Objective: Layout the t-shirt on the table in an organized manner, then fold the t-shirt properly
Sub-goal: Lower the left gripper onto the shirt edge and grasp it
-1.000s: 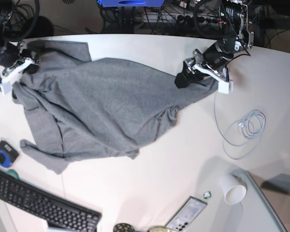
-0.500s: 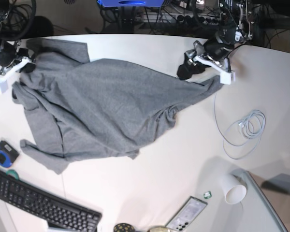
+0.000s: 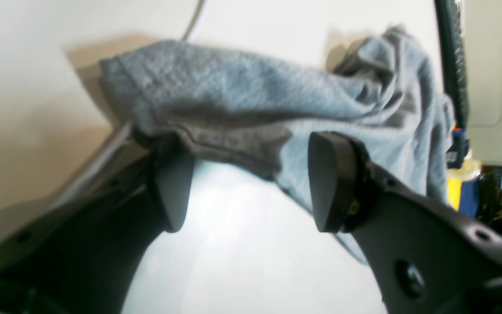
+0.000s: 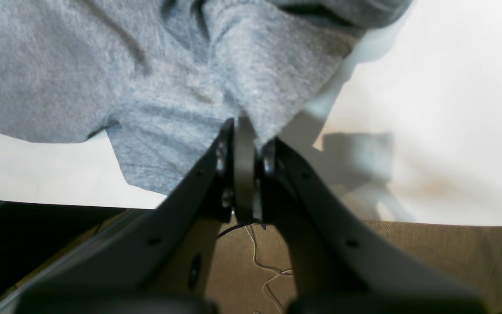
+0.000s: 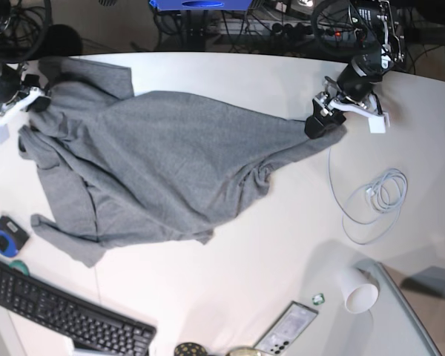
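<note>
The heather-grey t-shirt (image 5: 163, 163) lies crumpled and stretched across the left and middle of the white table (image 5: 282, 245). Its right corner reaches my left gripper (image 5: 320, 124). In the left wrist view this gripper (image 3: 251, 187) is open, and the shirt hem (image 3: 277, 96) rests against the left fingertip (image 3: 170, 187). My right gripper (image 5: 31, 100) is at the shirt's far left edge. The right wrist view shows it (image 4: 243, 131) shut on a fold of the shirt (image 4: 146, 65) near the table edge.
A coiled white cable (image 5: 374, 196) lies right of the shirt. A paper cup (image 5: 357, 291), a grey glass panel (image 5: 404, 319) and a phone (image 5: 285, 330) are at the front right. A black keyboard (image 5: 59, 315) and a blue tape measure (image 5: 5, 236) are at the front left.
My left gripper has moved right along the shirt to its right corner. My right gripper has shifted slightly to the left, keeping hold of the shirt.
</note>
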Controlling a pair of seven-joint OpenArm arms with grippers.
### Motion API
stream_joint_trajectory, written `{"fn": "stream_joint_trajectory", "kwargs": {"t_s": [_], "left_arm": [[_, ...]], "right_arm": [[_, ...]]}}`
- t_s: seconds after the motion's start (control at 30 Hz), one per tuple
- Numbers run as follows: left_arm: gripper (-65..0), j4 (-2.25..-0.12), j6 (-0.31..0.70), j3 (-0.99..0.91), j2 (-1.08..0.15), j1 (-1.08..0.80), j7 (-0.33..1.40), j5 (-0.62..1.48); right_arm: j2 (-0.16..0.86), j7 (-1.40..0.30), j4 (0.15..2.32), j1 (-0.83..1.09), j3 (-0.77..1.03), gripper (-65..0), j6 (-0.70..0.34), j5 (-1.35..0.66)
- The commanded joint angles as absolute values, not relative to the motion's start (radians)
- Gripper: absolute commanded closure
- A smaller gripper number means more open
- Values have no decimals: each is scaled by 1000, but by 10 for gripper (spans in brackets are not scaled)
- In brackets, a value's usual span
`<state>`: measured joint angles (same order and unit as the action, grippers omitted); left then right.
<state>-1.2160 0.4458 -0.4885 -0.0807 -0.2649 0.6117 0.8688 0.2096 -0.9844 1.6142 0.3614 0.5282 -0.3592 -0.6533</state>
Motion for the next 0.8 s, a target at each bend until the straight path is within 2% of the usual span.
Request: {"fn": "stream_joint_trajectory", "kwargs": {"t_s": [0.0, 0.47, 0.77], "left_arm": [[-403, -1207, 421, -489, -85, -265, 627, 842], [-403, -1141, 421, -489, -85, -194, 628, 842], [-387, -986, 421, -478, -82, -102, 625, 840]], "right_arm": [[225, -972, 1626, 360, 533, -6, -367, -665], [246, -972, 1626, 363, 536, -6, -366, -665], [246, -972, 1626, 363, 529, -6, -366, -665]]}}
